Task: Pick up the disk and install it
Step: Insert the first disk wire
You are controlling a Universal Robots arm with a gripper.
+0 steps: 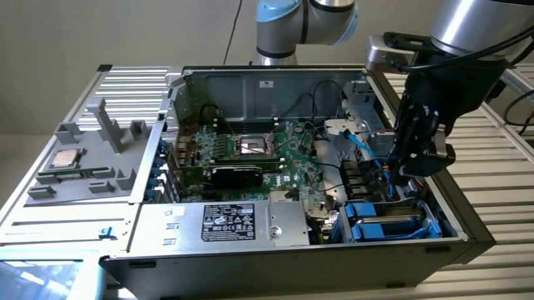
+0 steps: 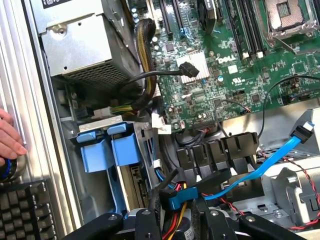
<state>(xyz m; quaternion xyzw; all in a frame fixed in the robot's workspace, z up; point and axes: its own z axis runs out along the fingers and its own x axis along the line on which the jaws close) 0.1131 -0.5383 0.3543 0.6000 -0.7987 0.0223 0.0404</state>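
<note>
I'm looking down into an open computer case. A green Dell motherboard (image 2: 240,65) carries its CPU socket (image 2: 285,17) at one corner. Beside it is the grey power supply box (image 2: 80,45), with a sleeved yellow-and-black wire bundle (image 2: 145,37) running along its side. Two blue drive-carrier tabs (image 2: 107,150) stand just beside the power supply. A light-blue SATA cable (image 2: 265,167) arcs past a row of black clips (image 2: 217,150) towards the gripper (image 2: 175,227). Outside the case, a person's hand (image 2: 10,140) rests on ribbed metal, near a keyboard (image 2: 25,210).
</note>
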